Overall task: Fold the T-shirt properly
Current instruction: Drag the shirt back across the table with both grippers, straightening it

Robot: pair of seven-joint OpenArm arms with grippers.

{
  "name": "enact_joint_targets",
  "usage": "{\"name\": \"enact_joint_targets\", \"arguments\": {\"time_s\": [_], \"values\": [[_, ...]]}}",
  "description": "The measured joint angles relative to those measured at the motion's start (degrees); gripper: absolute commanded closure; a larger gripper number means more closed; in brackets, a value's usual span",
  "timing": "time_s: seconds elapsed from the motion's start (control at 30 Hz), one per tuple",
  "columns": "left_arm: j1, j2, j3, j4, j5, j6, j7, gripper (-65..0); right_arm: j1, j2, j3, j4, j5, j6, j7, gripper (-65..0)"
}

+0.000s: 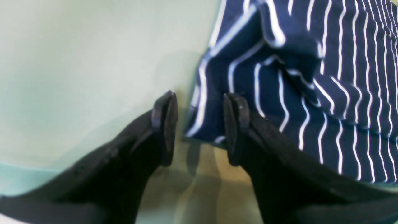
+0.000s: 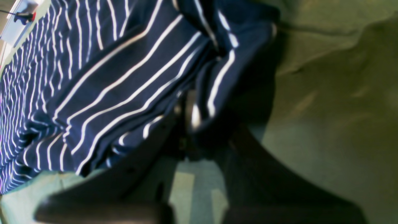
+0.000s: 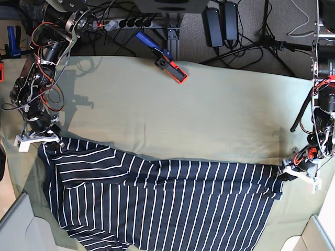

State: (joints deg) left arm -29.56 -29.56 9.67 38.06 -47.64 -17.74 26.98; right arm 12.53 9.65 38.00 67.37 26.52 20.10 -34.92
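From the base view I see the T-shirt [image 3: 157, 204] spread flat across the lower half of the green-covered tabletop [image 3: 209, 115], running almost from one arm to the other. That view also gives me what the wrist cameras miss: a blue-and-red clamp [image 3: 165, 58] lying near the far edge, well apart from the shirt.

My left wrist view shows the left gripper [image 1: 199, 127] with its fingers [image 1: 164, 124] standing apart. A bunched corner of the shirt hangs between them, but I see a gap on the left side, so I read them as open around the cloth, not pinching it.

My right wrist view is darker and blurred. The right gripper [image 2: 186, 124] has its fingers drawn together on a fold of striped fabric at the shirt's edge; the cloth bunches and lifts right at the tips. In the base view that arm sits at the shirt's upper corner on the picture's left.
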Motion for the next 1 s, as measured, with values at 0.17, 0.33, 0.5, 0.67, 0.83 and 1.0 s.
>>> {"name": "enact_joint_targets", "arguments": {"time_s": [0.17, 0.33, 0.5, 0.67, 0.83, 1.0], "values": [[0.0, 2.4, 0.0, 0.0, 0.7, 0.0, -0.2, -28.0, 0.0, 0.0, 0.0, 0.0, 0.0, 0.0, 0.0, 0.0], [0.0, 3.2, 0.0, 0.0, 1.1, 0.1, -0.4, -19.6, 0.0, 0.0, 0.0, 0.0, 0.0, 0.0, -0.3, 0.0], [0.0, 4.0, -0.1, 0.0, 3.3, 0.2, -0.9, 0.0, 0.0, 0.0, 0.0, 0.0, 0.0, 0.0, -0.3, 0.0], [0.0, 3.5, -0.1, 0.0, 4.0, -0.5, -1.2, 0.0, 0.0, 0.0, 0.0, 0.0, 2.6, 0.0, -2.5, 0.0], [0.2, 0.5, 0.0, 0.0, -3.4, -6.8, 3.5, 0.0, -0.4, 0.3, 0.0, 2.4, 5.5, 0.0, -8.7, 0.0], [0.2, -1.6, 0.0, 0.1, -5.4, -9.6, 5.3, 0.0, -3.2, 1.6, 0.0, 6.1, 6.5, 0.1, -10.2, 0.0]]}}
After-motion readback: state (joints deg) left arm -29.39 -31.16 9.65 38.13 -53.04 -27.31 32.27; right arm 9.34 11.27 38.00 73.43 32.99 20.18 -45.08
